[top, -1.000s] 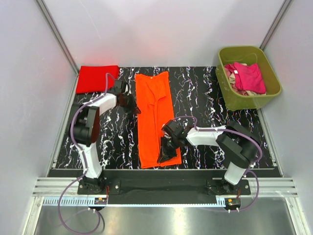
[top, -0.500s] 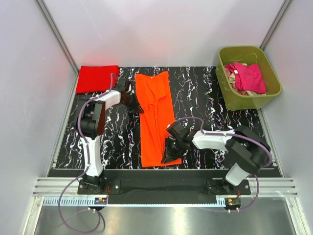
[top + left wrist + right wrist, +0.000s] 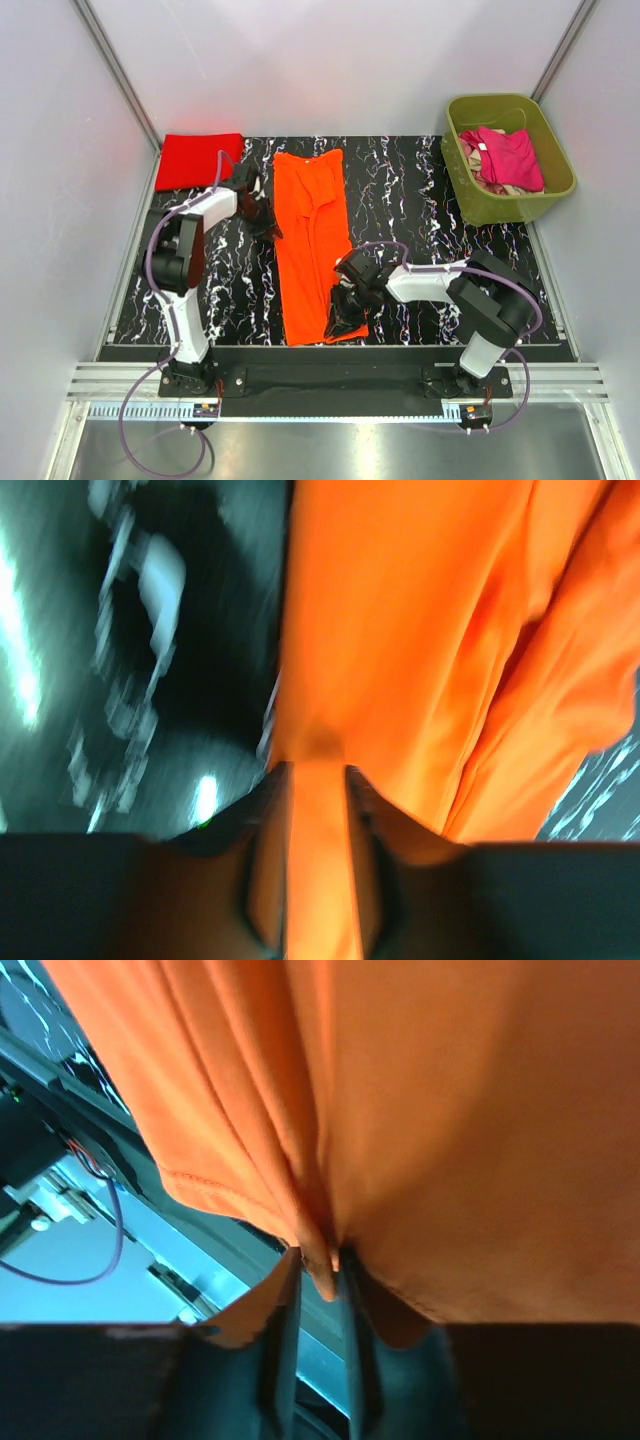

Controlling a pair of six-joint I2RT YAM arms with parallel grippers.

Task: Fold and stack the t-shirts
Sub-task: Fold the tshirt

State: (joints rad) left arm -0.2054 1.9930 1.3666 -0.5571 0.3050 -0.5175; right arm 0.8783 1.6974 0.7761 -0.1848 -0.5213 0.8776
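An orange t-shirt (image 3: 313, 240) lies as a long narrow strip down the middle of the black marbled table (image 3: 410, 190). My left gripper (image 3: 268, 226) is slightly open at its left edge near the upper half; the left wrist view shows orange cloth (image 3: 400, 660) between the fingers. My right gripper (image 3: 340, 322) is slightly open at the shirt's lower right edge; the right wrist view shows a fold of the cloth (image 3: 320, 1260) between the fingers. A folded red t-shirt (image 3: 200, 159) lies at the table's back left corner.
An olive green bin (image 3: 507, 157) at the back right holds several crumpled shirts, a pink one (image 3: 508, 157) on top. White walls close in the table on three sides. A metal rail (image 3: 330, 385) runs along the near edge.
Both grippers have shifted the orange shirt slightly leftward. The strip now sits a little further left and its lower right corner is bunched at my right gripper.
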